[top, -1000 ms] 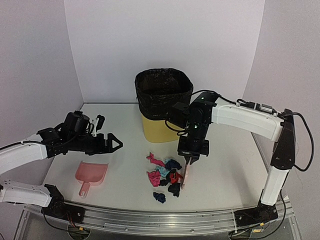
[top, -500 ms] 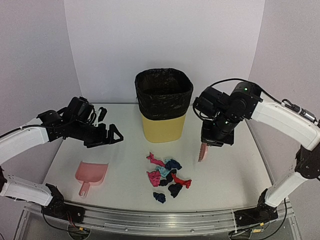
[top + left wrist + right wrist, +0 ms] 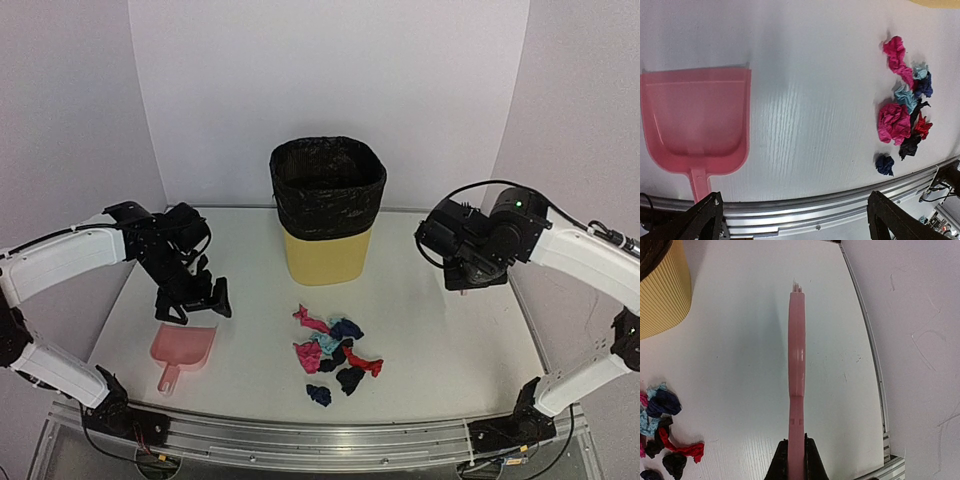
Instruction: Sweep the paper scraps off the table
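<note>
- The table [image 3: 450,350] has a metal rail [image 3: 330,440] along its near edge. Just behind the middle of this rail, the paper scraps [image 3: 335,350] lie in one loose cluster on the white surface. One dark navy scrap [image 3: 319,395] sits a little apart on the near side.
- To the left of the cluster, with bare table between, lies the pink dustpan [image 3: 183,350]. Its long axis runs near to far. The handle points toward the rail and the open mouth faces the far side, so the mouth is not turned toward the scraps.
- The left gripper [image 3: 195,308] hangs just above the far edge of the dustpan, pointing down. Its jaws stand fully apart and it has nothing in them. In the left wrist view the handle is at the tip of the left-hand finger, lower left of centre. I judge this arm must come down toward the near side to take the handle.
- The right gripper [image 3: 796,452] is raised over the right part of the table, well apart from the scraps, which lie to its near left. Its jaws are closed tight on the handle of the pink brush [image 3: 796,355], which points straight out from the fingers and shows edge-on.
- Farthest, behind the cluster, stands a yellow waste bin [image 3: 327,215] with a black liner.
- In my judgement the coming move turns on the dustpan, and the left arm is clearly the nearer one.
</note>
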Controlling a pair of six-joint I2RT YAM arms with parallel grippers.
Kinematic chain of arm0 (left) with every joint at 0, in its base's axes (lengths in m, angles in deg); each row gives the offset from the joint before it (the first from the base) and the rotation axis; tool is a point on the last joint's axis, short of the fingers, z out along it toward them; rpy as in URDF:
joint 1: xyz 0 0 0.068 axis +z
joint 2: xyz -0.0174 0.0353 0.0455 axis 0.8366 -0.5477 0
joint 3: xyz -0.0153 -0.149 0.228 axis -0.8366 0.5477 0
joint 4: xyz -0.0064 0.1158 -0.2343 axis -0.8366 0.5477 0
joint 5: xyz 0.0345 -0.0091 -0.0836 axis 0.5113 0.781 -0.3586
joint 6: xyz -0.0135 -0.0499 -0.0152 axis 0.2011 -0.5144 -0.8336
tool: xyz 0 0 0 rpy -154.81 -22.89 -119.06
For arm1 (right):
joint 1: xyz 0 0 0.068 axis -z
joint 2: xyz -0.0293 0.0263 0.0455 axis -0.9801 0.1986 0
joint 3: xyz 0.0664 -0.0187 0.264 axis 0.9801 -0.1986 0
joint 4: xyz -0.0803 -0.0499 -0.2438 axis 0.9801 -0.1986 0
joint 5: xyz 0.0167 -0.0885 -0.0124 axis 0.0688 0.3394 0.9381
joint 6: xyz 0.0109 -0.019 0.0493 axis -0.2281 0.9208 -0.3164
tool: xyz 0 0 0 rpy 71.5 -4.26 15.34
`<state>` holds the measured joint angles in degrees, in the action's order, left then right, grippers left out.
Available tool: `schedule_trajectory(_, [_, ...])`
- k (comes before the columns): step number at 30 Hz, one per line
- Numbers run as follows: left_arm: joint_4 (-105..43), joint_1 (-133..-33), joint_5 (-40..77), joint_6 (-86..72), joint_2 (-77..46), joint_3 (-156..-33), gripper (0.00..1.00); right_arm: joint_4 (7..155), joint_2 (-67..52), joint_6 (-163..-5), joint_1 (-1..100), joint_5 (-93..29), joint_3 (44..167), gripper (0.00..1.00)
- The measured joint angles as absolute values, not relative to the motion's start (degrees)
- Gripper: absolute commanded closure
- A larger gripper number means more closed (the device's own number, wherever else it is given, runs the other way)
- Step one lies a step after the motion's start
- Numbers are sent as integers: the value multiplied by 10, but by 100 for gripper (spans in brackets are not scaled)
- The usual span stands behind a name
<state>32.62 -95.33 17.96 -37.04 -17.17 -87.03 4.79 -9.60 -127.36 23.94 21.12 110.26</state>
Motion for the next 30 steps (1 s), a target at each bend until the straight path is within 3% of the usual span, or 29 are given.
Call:
schedule_trajectory(10, [456, -952, 195, -441, -115, -815, 0, 126, -96, -1162, 331, 144, 1047, 100])
schedule_trajectory(30, [426, -952, 221, -585, -28, -671, 0, 186, -99, -1070, 349, 67, 1046, 100])
